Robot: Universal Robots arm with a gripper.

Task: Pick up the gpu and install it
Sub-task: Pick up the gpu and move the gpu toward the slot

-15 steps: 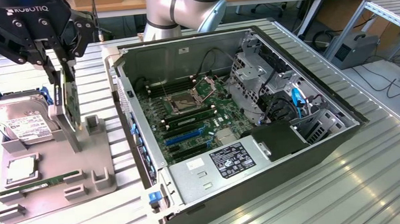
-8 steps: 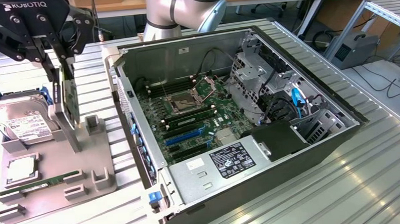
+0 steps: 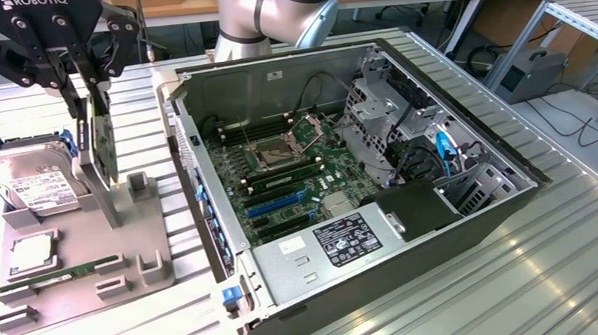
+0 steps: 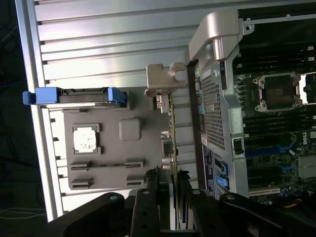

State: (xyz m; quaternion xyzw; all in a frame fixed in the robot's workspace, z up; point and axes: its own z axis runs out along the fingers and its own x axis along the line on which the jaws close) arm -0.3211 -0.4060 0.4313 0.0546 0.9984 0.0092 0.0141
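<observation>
The gpu (image 3: 102,142) is a thin black card seen edge-on, standing upright over the grey holder tray (image 3: 145,235) at the exterior view's left. Its silver end bracket (image 3: 100,193) is up off the tray. My gripper (image 3: 93,108) is shut on the card's upper edge, one finger on each face. In the wrist view the gpu (image 4: 173,148) runs as a narrow line from its silver bracket (image 4: 165,79) to my gripper (image 4: 173,186), whose black fingers (image 4: 148,197) clamp it.
The open computer case (image 3: 482,205) lies to the exterior view's right, its motherboard (image 3: 279,176) with blue slots (image 3: 276,205) exposed. On the tray sit a silver hard drive (image 3: 37,186), a processor (image 3: 30,255) and a green memory stick (image 3: 67,272). The table is ribbed metal.
</observation>
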